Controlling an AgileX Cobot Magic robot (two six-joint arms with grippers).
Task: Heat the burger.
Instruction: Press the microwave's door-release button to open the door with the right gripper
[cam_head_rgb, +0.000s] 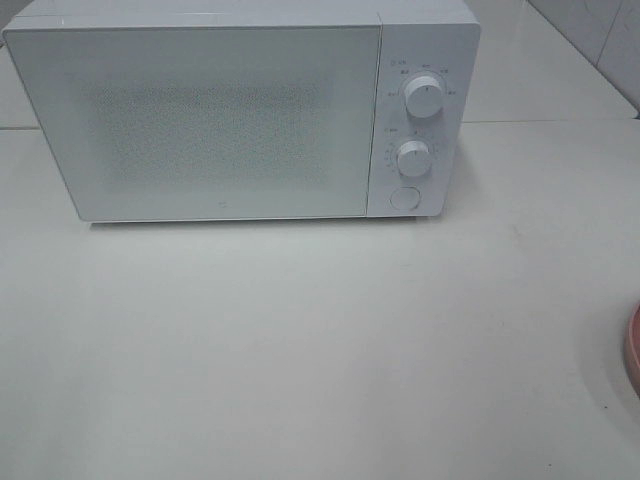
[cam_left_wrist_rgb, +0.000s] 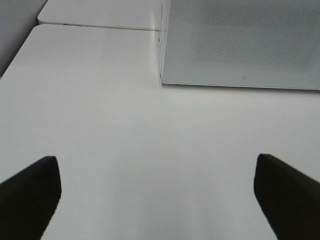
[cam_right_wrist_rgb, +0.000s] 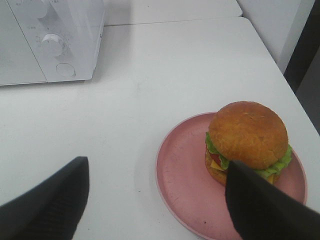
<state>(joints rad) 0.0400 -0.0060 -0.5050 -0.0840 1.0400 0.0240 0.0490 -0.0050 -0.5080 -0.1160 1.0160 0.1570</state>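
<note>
A white microwave (cam_head_rgb: 200, 120) stands at the 12 o'clock end of the white table (cam_head_rgb: 300, 350) in the high view. Its speckled door (cam_head_rgb: 195, 120) is shut flat. The control panel sits at the door's 3 o'clock side, with two round knobs (cam_head_rgb: 424, 97) stacked above a round button (cam_head_rgb: 403, 197). The table in front of the door is bare.

The burger (cam_right_wrist_rgb: 247, 142) has a glossy orange-brown bun, a green lettuce frill and a strip of red and yellow under it. It sits upright on a pink plate (cam_right_wrist_rgb: 185, 185), toward the back right of the plate in the right wrist view.

The high view catches only a sliver of the plate's rim (cam_head_rgb: 633, 350), at about 4 o'clock from the microwave, and shows no burger or arm. Only the right wrist view shows the burger. There the right gripper (cam_right_wrist_rgb: 157, 170) is spread wide and holds nothing, one dark finger (cam_right_wrist_rgb: 260, 210) overlapping the burger's near edge. The left wrist view shows the left gripper (cam_left_wrist_rgb: 156, 170) released, fingers far apart over bare table, near the microwave's door corner.
</note>
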